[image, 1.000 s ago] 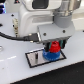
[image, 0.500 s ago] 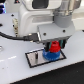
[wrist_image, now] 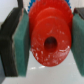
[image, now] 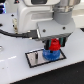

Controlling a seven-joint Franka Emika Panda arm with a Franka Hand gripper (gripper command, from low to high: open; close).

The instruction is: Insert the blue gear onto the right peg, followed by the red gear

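Observation:
My gripper is shut on the red gear and holds it just above the blue gear. The blue gear lies on the grey plate with a black border, at the plate's end toward the exterior view's right. The right peg is hidden under the gears. A thin dark pin stands on the plate toward the exterior view's left. In the wrist view the red gear fills the middle between the two teal pads, its centre hole dark. Blue teeth show behind it.
The plate lies on a white table. The white arm body and a black cable hang over the back of the scene. Dark edge areas show at the table's far corners.
The gripper with the red gear has stayed over the blue gear; it has risen slightly between the frames.

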